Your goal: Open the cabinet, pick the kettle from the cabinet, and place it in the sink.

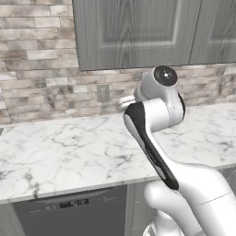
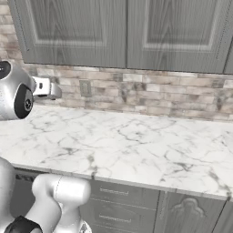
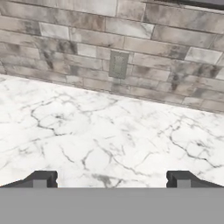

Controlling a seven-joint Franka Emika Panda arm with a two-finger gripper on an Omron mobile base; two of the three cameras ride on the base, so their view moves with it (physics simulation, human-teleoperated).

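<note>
Cabinet (image 1: pixel 133 32) above gripper (image 3: pixel 112 179) (jaws wide)

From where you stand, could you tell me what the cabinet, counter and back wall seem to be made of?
Cabinet: looks like grey wood, matte, with visible grain.
Counter: probably polished marble, white with dark veins.
Wall: seemingly rough stone brick, mottled grey-brown blocks with dark joints.

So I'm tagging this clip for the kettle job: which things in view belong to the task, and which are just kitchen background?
Part of the job:
- cabinet, door closed
- gripper, open, holding nothing, facing the wall above the counter

Just background:
- marble counter
- brick backsplash
- wall outlet
- dishwasher under the counter
- base cabinets
</note>
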